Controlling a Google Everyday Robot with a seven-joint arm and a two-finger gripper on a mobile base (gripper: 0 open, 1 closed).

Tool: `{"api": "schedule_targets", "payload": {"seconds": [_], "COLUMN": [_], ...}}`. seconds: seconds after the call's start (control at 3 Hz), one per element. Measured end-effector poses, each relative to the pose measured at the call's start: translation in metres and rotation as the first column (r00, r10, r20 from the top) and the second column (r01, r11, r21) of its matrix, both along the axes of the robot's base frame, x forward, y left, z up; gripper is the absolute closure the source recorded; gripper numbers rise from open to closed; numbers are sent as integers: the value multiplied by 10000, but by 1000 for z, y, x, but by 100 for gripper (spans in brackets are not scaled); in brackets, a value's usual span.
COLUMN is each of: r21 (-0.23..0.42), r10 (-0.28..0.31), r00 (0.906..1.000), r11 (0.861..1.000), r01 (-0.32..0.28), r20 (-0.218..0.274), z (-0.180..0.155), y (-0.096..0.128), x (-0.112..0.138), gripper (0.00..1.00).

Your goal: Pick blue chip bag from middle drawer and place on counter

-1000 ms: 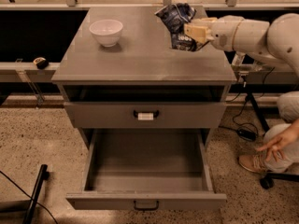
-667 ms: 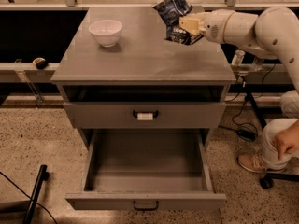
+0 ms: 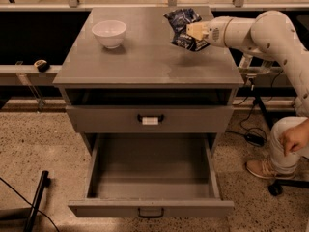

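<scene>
The blue chip bag (image 3: 184, 28) is dark blue and crumpled. It is over the back right part of the grey counter (image 3: 145, 57). My gripper (image 3: 192, 31) reaches in from the right on a white arm and is opening at the bag. I cannot tell whether the bag touches the counter. The middle drawer (image 3: 150, 178) is pulled out wide below and shows an empty grey inside. Its front panel has a small dark handle (image 3: 150, 211).
A white bowl (image 3: 109, 33) stands on the counter's back left. A closed grey drawer front with a white-tagged handle (image 3: 150, 119) sits above the open drawer. A seated person's hand and leg (image 3: 289, 146) are at the right. A dark pole (image 3: 36, 202) lies on the floor at left.
The gripper with the bag has moved a little down and toward the back of the counter, then stayed near the back right. The drawer and bowl have not moved.
</scene>
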State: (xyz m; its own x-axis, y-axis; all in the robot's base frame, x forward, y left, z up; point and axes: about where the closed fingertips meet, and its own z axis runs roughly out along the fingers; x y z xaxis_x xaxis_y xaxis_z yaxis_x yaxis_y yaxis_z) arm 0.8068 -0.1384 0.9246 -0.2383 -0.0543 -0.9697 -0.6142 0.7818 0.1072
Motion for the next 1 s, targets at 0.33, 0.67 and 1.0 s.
{"api": "schedule_targets", "payload": {"seconds": [0.33,0.67,1.0], "r21": [103,103,103], "r10": [-114,-114,-113], "r00": [9998,9998,9998], "r11": [9999,9999,9999], "r01": [116,116,115], "r20": [-190,-190,-190], "z": [-4,-4,-4], "y": [-2,-2,-2], "x": [2,2,2], "gripper": [59,36,13]}}
